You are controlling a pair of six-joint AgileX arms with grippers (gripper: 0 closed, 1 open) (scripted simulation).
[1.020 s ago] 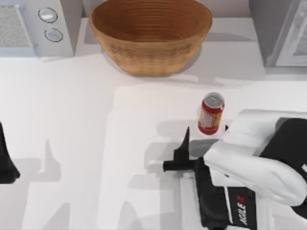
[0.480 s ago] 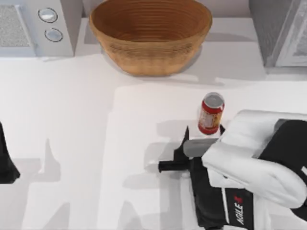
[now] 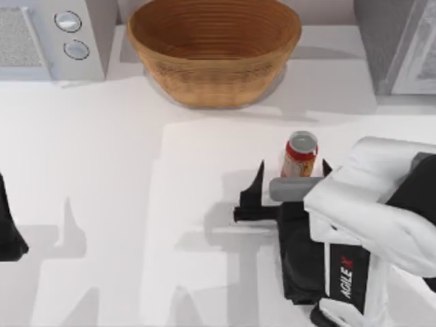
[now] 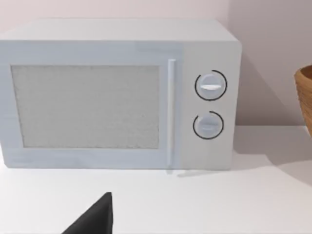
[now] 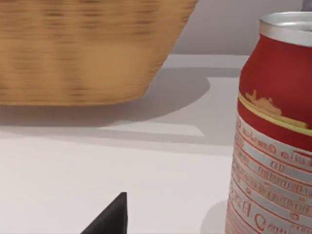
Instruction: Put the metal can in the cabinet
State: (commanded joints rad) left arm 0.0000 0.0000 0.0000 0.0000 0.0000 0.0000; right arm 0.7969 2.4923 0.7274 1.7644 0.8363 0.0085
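Right pincer (image 3: 291, 174) standing wide open around the can (image 3: 300, 153), not gripping; can sitting upright on worktop (image 3: 102, 170), cabinet (image 3: 398, 44) still ahead. Left arm idling at the left edge.

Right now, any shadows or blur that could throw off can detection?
Top view: right arm's hand casts grey shadows beside the metal can; can itself is distinct. Right wrist view: wicker bowl is blurred, can label readable.

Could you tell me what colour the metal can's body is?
Red, with a white-and-yellow label; the metal can shows best in the right wrist view.
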